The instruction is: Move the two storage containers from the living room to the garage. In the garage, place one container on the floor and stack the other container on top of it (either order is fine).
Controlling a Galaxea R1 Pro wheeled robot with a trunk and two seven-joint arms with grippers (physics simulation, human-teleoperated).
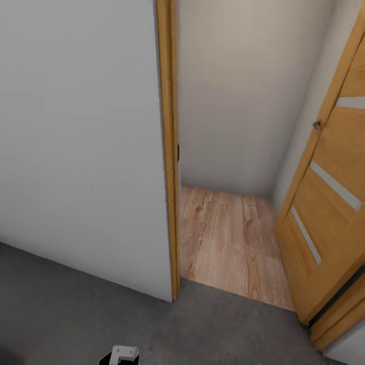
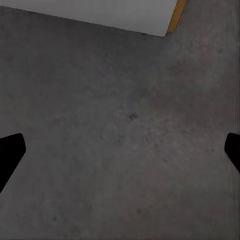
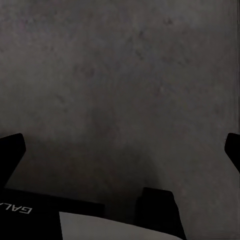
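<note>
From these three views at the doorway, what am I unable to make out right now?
- Room past the open orange wooden door: head view, the white wall hides part of it.
- Left pincer: wrist view, picture edges cut its fingertips.
- Right pincer: likewise cut, over dim grey concrete floor.

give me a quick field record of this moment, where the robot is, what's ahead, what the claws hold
location: on dark-grey concrete floor, facing a doorway
ahead: light wood-plank floor past the threshold
door: wooden door swung open at the right
wall: pale wall left of the wooden door frame
left claw: open, empty, over concrete
right claw: open, empty, over concrete
</note>
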